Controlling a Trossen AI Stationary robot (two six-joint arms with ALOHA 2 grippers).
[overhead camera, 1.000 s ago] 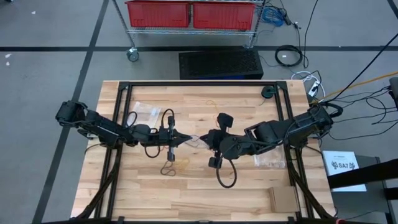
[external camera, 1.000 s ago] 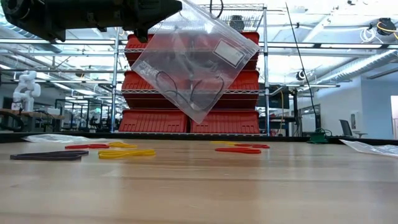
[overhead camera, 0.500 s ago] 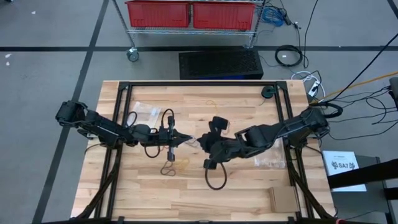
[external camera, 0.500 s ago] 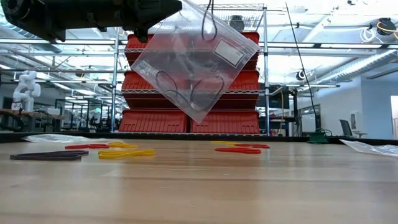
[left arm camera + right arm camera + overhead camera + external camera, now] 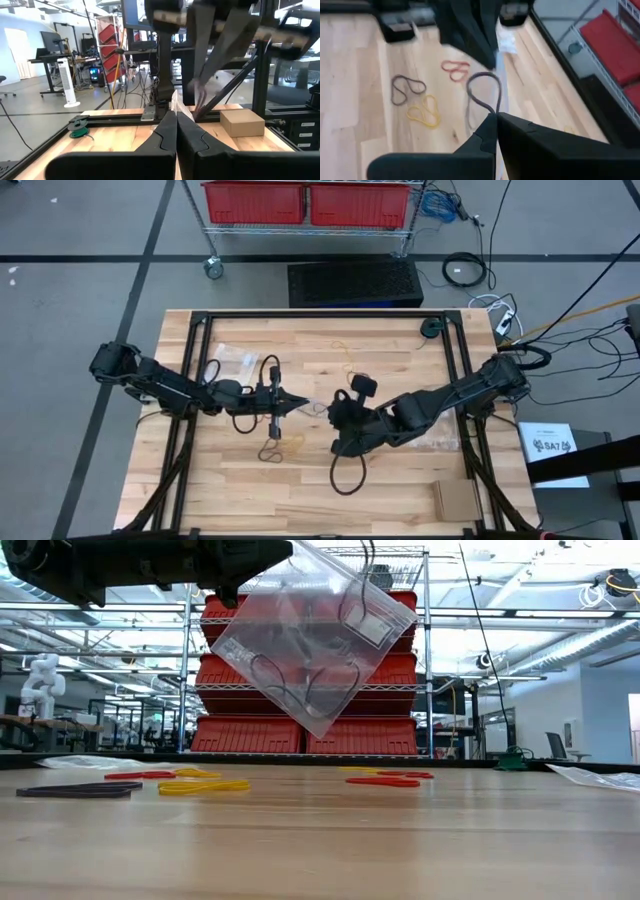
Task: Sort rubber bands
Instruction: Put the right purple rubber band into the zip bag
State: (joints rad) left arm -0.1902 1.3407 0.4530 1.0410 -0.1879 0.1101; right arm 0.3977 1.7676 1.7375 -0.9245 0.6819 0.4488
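My left gripper (image 5: pixel 291 402) is shut on a clear plastic bag (image 5: pixel 310 640) that is up in the air over the table's middle, with dark bands showing inside it. My right gripper (image 5: pixel 496 116) faces it from the right, beside the bag (image 5: pixel 314 406), and is shut on a black rubber band (image 5: pixel 482 92). In the low view that band (image 5: pixel 355 590) shows at the bag's upper part; whether it is inside the bag, I cannot tell. Loose red (image 5: pixel 455 70), dark (image 5: pixel 405 89) and yellow (image 5: pixel 422 112) bands lie flat on the wood below. My left gripper pinches the bag's edge (image 5: pixel 176 102) between its two fingers, coming level from the table's left. The bag is lifted clear and hangs tilted, one corner lowest (image 5: pixel 318 730). My right gripper pinches the black band at one end of its loop (image 5: pixel 492 111). The rest of the loop (image 5: pixel 470 100) stands out beyond the fingertips, clear of the table.
More bands lie on the table in the low view: red (image 5: pixel 140 775), yellow (image 5: pixel 200 784), dark (image 5: pixel 80 790), red (image 5: pixel 385 780). Other clear bags lie far left (image 5: pixel 235 360) and right (image 5: pixel 435 438). A cardboard box (image 5: pixel 455 498) sits near the right corner, a green roll (image 5: pixel 432 328) at the far edge.
My right gripper has come down and turned at the wrist, staying beside the bag with the black band. In the low view the band has come down from the picture's top to the bag's upper part. The left gripper and bag have kept still.
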